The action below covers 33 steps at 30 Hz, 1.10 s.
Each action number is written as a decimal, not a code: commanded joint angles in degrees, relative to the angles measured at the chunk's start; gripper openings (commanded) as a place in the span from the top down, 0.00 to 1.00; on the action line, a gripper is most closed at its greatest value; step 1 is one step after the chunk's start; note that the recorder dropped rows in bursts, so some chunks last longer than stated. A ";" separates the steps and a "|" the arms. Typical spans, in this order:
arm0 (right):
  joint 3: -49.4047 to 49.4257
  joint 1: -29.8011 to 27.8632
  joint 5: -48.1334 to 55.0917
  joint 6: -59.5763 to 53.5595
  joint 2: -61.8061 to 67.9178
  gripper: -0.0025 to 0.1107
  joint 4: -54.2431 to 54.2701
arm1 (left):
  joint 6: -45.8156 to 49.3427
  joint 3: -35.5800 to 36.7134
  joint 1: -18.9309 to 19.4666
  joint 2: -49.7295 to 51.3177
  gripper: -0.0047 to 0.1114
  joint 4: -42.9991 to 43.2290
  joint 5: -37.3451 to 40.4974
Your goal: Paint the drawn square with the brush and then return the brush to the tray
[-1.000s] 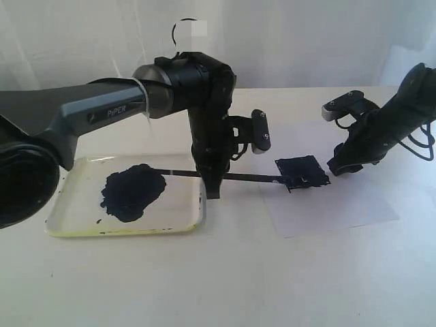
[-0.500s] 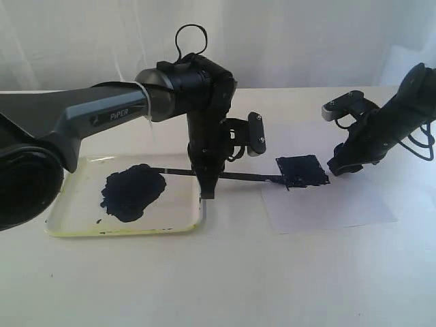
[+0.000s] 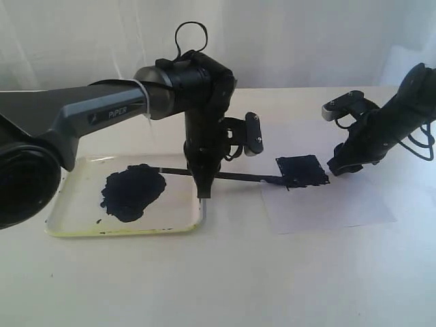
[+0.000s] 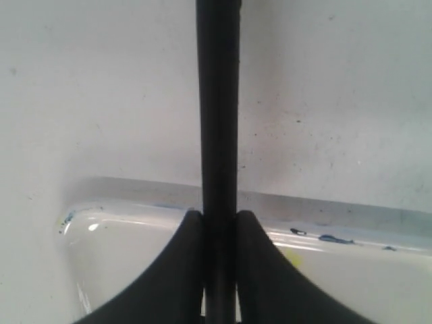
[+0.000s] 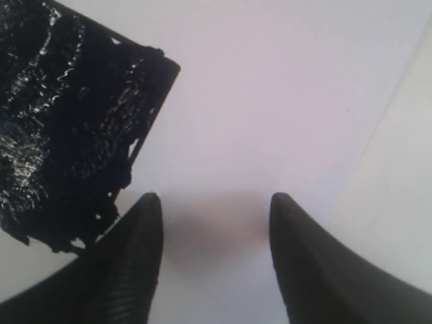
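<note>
In the exterior view my left gripper (image 3: 203,194) points down over the right end of the tray (image 3: 122,231) and is shut on the brush (image 3: 242,177). The brush lies nearly level, its dark tip at the left edge of the drawn square (image 3: 302,171), whose face is solid blue-black. The left wrist view shows the brush (image 4: 218,101) clamped between the fingers of the left gripper (image 4: 220,214), above the tray's rim (image 4: 351,233). My right gripper (image 5: 214,202) is open, low over the paper beside the drawn square (image 5: 61,121), with nothing between its fingers.
A large blue-black paint blob (image 3: 133,192) fills the middle of the tray. The white paper sheet (image 3: 334,204) lies on the pale tabletop right of the tray. My right arm (image 3: 381,129) reaches in from the right edge.
My left gripper has shifted a little to the left with the brush, drawing its tip towards the square's left edge. The right gripper has stayed put.
</note>
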 commanded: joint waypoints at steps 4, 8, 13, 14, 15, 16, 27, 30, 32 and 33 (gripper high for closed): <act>0.22 -0.03 0.38 -0.56 0.93 0.56 -0.80 | -1.98 0.30 -0.08 -1.85 0.96 0.76 1.39; 0.22 -0.03 0.38 -0.56 0.93 0.56 -0.80 | -3.31 0.30 -0.08 -2.70 0.96 0.76 1.03; 0.22 -0.03 0.38 -0.56 0.93 0.56 -0.80 | -4.37 0.10 -0.08 -3.39 0.96 0.79 1.79; 0.22 -0.03 0.38 -0.56 0.93 0.56 -0.80 | -4.37 0.10 -0.08 -3.39 0.96 0.79 2.17; 0.22 -0.03 0.38 -0.56 0.93 0.56 -0.80 | -4.37 -0.03 0.03 -3.39 0.96 0.89 2.45; 0.22 -0.03 0.38 -0.56 0.93 0.56 -0.80 | -4.65 -0.03 0.13 -3.39 0.96 0.89 2.71; 0.22 -0.03 0.38 -0.56 0.93 0.56 -0.80 | -9.01 -0.03 1.47 -4.81 0.96 2.98 7.09; 0.22 -0.03 0.12 -0.56 0.93 0.56 -0.80 | -8.96 -0.03 3.67 -6.76 0.96 -0.95 8.93; 0.22 -0.03 0.12 -0.56 0.93 0.56 -0.80 | -7.83 -0.03 5.04 -7.66 0.96 -4.63 9.86; 0.22 -0.03 0.09 -0.56 0.81 0.56 -0.80 | -7.18 -0.03 6.11 -8.15 0.96 -6.74 10.62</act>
